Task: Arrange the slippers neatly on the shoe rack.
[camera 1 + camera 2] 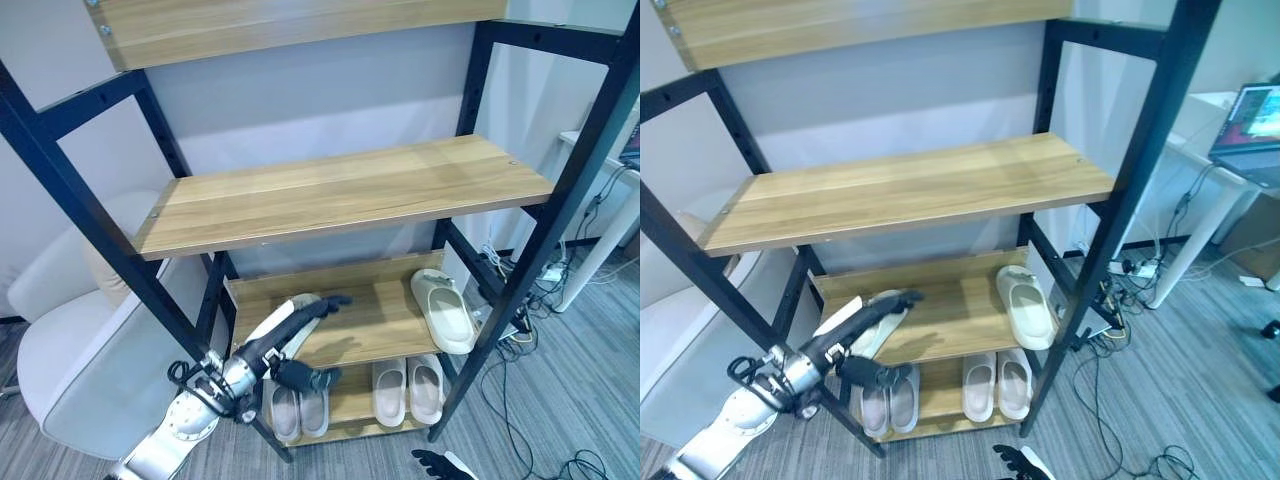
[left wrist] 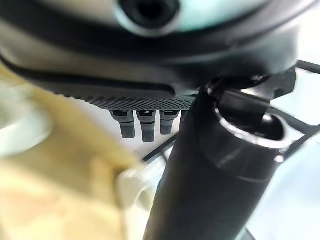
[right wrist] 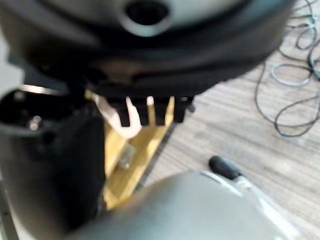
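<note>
The shoe rack [image 1: 340,190] has a black frame and wooden shelves. On its second-lowest shelf a cream slipper [image 1: 443,310] lies at the right, toe toward the wall. Another cream slipper [image 1: 878,335] lies at the shelf's left end. My left hand [image 1: 300,315] is moving above it, open, fingers straight and thumb hanging below the shelf edge. The lowest shelf holds a pale pair [image 1: 297,410] at the left and a white pair [image 1: 408,388] at the right. My right hand [image 1: 440,465] hangs low near the floor in front of the rack, open and holding nothing.
A white chair [image 1: 70,340] stands close to the rack's left side. Cables and a power strip [image 1: 540,280] lie on the floor at the right, beside a white desk [image 1: 600,240] with a laptop [image 1: 1250,120]. The wide shelf above the slippers is bare.
</note>
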Available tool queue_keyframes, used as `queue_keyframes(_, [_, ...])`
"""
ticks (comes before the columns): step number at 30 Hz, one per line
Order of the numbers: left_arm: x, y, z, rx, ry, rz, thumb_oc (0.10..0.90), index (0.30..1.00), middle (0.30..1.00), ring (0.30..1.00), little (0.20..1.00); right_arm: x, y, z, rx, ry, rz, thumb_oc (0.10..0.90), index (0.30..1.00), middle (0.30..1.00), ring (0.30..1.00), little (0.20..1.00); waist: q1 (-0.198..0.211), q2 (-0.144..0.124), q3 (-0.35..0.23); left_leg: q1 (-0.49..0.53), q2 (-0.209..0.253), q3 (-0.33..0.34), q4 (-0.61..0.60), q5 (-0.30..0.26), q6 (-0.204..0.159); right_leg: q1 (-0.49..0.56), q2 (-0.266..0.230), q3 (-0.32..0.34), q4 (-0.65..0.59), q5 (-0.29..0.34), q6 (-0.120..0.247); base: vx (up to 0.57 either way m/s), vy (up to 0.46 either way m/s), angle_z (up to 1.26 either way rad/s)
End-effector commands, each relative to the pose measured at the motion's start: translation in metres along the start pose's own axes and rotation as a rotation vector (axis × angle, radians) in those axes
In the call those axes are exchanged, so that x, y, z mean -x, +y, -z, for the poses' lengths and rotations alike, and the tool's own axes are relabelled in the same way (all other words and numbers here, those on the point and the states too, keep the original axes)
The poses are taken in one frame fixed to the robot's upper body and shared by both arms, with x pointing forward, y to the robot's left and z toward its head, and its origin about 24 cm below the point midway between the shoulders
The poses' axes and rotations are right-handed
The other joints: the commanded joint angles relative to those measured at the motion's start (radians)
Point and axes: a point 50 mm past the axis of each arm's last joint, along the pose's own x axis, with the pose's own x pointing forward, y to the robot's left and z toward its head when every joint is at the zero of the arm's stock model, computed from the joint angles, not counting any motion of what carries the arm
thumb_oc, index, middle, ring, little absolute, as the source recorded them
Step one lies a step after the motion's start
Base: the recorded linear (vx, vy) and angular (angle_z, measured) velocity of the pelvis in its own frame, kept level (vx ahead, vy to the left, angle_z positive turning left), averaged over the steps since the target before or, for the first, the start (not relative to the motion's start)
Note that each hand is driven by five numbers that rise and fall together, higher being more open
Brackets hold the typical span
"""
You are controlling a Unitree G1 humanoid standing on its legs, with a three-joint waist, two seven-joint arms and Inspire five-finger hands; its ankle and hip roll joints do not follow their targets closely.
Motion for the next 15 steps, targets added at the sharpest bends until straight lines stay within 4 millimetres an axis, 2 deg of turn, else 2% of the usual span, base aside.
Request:
queue_keyframes(1, [-0.032,0.033,-0.046,-0.393,-0.318,-0.115,0.800,0.900,0.900,0.900,0.900,-0.010,-0.017,-0.060,0.022,-0.251,0.092,0.800,0.900,0.900,0.900,0.900,-0.020,-0.026,0.019,0.019,-0.008,0.000,0.009,-0.094,-0.017,0.054,-0.028,-0.002,0.013,-0.154,0.064,0.00,0.000,0.00])
queue_keyframes(3, [-0.040,0.038,-0.046,-0.507,-0.327,-0.122,0.800,0.900,0.900,0.900,0.900,-0.008,-0.019,-0.060,0.032,-0.265,0.101,0.800,0.900,0.900,0.900,0.900,-0.030,-0.027,0.020,0.018,-0.009,0.005,0.009,-0.093,-0.019,0.051,-0.028,-0.001,0.013,-0.151,0.065,0.00,-0.004,-0.03])
queue_keyframes(4, [-0.041,0.037,-0.046,-0.508,-0.329,-0.122,0.800,0.900,0.900,0.900,0.900,-0.008,-0.019,-0.060,0.030,-0.265,0.103,0.800,0.900,0.900,0.900,0.900,-0.029,-0.027,0.020,0.018,-0.009,0.005,0.009,-0.093,-0.018,0.050,-0.028,-0.001,0.013,-0.151,0.065,0.01,-0.011,-0.08])
queue_keyframes(5, [-0.048,0.040,-0.045,-0.597,-0.333,-0.115,0.800,0.900,0.900,0.900,0.900,-0.006,-0.019,-0.057,0.035,-0.259,0.104,0.800,0.900,0.900,0.900,0.900,-0.038,-0.027,0.017,0.019,-0.009,0.009,0.009,-0.094,-0.019,0.049,-0.028,0.002,0.013,-0.150,0.066,0.02,-0.010,-0.10])
queue_keyframes(9, [-0.062,0.041,-0.043,-0.726,-0.341,-0.102,0.800,0.900,0.900,0.900,0.900,-0.005,-0.018,-0.051,0.021,-0.244,0.111,0.800,0.900,0.900,0.900,0.900,-0.051,-0.024,0.012,0.022,-0.010,0.015,0.009,-0.099,-0.021,0.050,-0.030,0.005,0.013,-0.150,0.067,0.03,-0.005,-0.06])
queue_keyframes(15, [-0.074,0.040,-0.021,-0.834,-0.259,-0.086,0.800,0.900,0.900,0.900,0.900,-0.002,-0.023,-0.050,0.002,-0.255,0.142,0.800,0.900,0.900,0.900,0.900,-0.069,-0.020,0.011,0.023,-0.013,0.024,0.009,-0.104,-0.020,0.043,-0.034,0.010,0.013,-0.144,0.071,0.02,0.001,-0.09])
